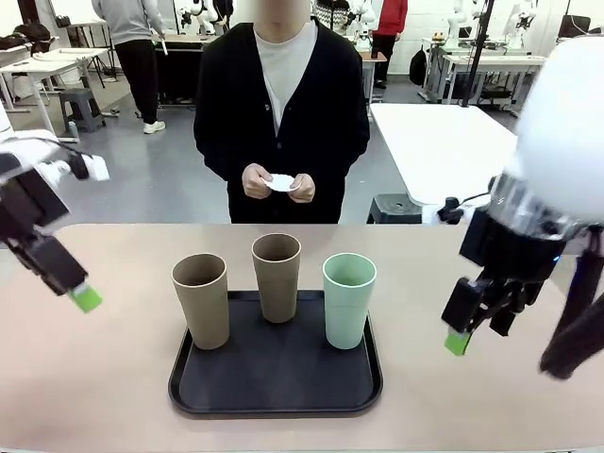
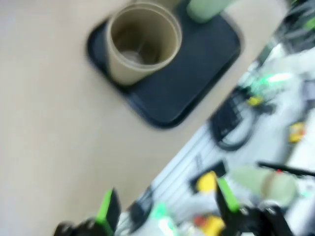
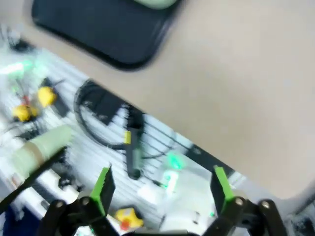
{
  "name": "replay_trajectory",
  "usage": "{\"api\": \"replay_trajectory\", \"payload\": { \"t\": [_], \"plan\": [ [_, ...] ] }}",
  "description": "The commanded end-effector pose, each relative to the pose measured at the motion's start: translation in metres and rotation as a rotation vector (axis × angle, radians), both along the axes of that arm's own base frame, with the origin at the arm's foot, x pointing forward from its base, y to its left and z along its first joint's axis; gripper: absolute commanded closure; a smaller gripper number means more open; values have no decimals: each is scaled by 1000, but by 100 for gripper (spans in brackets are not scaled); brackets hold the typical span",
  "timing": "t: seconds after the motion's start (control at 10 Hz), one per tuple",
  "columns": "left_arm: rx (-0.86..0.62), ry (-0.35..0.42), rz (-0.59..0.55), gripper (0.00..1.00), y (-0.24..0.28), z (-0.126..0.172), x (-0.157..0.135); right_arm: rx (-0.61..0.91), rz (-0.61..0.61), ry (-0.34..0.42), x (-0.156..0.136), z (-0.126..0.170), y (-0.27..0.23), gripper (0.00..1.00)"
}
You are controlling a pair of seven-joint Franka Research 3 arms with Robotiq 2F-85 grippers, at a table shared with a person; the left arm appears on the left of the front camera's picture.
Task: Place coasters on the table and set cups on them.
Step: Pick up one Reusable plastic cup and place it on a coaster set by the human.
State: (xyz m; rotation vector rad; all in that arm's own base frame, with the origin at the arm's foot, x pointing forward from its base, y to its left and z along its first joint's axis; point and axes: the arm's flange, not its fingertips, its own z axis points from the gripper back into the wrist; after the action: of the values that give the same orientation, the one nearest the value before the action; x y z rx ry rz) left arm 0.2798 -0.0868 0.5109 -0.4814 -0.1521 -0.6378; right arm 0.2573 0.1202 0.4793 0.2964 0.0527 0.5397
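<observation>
A beige-tan table (image 1: 94, 377) runs across the lower half of the front view; nearest the camera, at bottom centre, a black rounded-square tray (image 1: 274, 401) lies flat on it; three cups stand upright on the tray, all with their mouths up: a tan cup (image 1: 201, 300) at the tray's left, a second tan cup (image 1: 276, 276) at its far middle, and a mint green cup (image 1: 349, 299) at its right, each just beside the next.

At the left edge of the frame the left gripper (image 1: 83, 297) hangs above the table, angled down and toward the centre, well apart from the tray; in the left wrist view its green pads (image 2: 106, 211) stand wide apart with nothing between them (image 2: 165, 206), the tan cup (image 2: 142, 44) and tray (image 2: 197, 73) in the blurred upper part of that picture.

At the right of the front view the right gripper (image 1: 477, 330) points down and inward over bare table, near the mint green cup but not touching it; the right wrist view shows its jaws spread wide and empty (image 3: 162, 191), a corner of the tray (image 3: 98, 29) at upper left.

Beyond the far edge, at upper centre, a person in a dark cardigan stands facing the table; both hands (image 1: 257, 181) are raised at waist level, close together, holding white coasters (image 1: 280, 182) between the fingers; how many is too small to tell.

Behind, at upper right, stands a white table (image 1: 444, 151).
</observation>
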Motion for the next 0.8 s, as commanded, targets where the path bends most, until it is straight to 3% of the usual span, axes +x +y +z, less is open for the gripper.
{"api": "replay_trajectory", "payload": {
  "t": [0.0, 0.1, 0.2, 0.3, 0.5, 0.7],
  "plan": [
    [-626, 161, 87, 0, 52, 29, 26, 643, -85, 122, 10, 22, -96, 0],
    [-817, 234, 176, 0, 80, 22, 47, 858, -134, 136, 14, 18, -143, 0],
    [-950, 248, 243, 0, 107, 11, 57, 1003, -160, 116, 9, 11, -180, 0],
    [-987, 284, 317, 0, 133, 7, 50, 1138, -190, 154, -9, 0, -205, 0],
    [-956, 329, 395, 0, 180, -19, 47, 1290, -228, 139, -26, -27, -253, 0],
    [-943, 364, 462, 0, 217, -39, 26, 1370, -285, 116, -40, -45, -283, 0]
  ]
}}
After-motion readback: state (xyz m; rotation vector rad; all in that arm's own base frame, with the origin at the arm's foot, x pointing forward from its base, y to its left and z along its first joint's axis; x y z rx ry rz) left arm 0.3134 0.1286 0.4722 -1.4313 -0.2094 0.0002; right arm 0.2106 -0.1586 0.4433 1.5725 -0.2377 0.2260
